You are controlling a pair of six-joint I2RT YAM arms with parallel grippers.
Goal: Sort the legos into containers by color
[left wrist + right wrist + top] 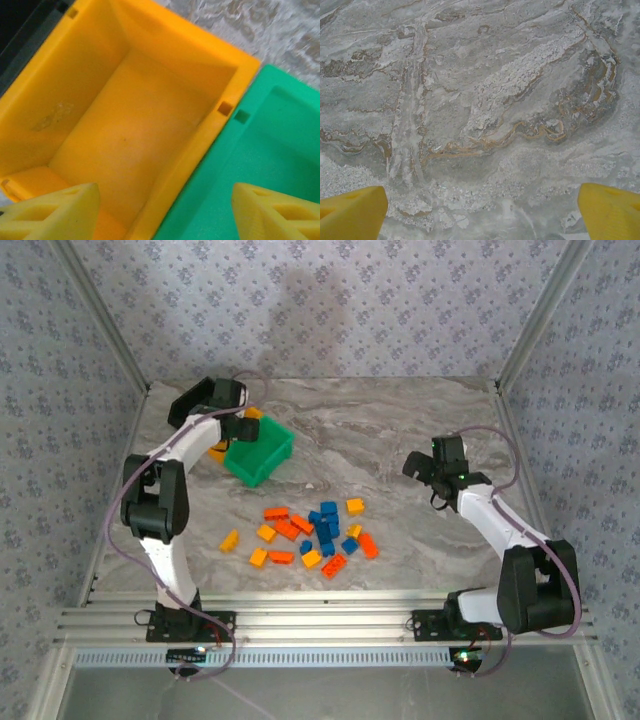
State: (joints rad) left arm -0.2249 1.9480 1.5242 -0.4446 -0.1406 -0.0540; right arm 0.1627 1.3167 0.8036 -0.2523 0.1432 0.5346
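The marble-patterned table [400, 425] carries everything, and the green bin [250, 472] at its far left serves as the marker for the rest. The left arm [160, 500] rises from the near edge and bends over to that bin. The right arm [500, 530] reaches in well to the right of it.

The orange-yellow bin [200, 145] is joined to the green bin's [280, 150] left side. A black bin [15, 30] sits on the far side of the orange one, away from the green.

The left pincer [243, 428] hangs above the seam between the green bin and the orange-yellow one. In the wrist view the left pincer [165, 207] has its tips spread, with nothing between them, and the orange bin's floor below looks bare.

The right pincer [418, 468] hovers well right of the green bin. Seen from its wrist, this pincer [482, 212] is spread wide over bare table, holding nothing.

The legos [315, 535] lie loose on the table, nearer than the green bin and to its right, apart from both pincers. They are blue, orange-red and yellow-orange mixed, with one yellow-orange brick [230, 540] off to the pile's left.
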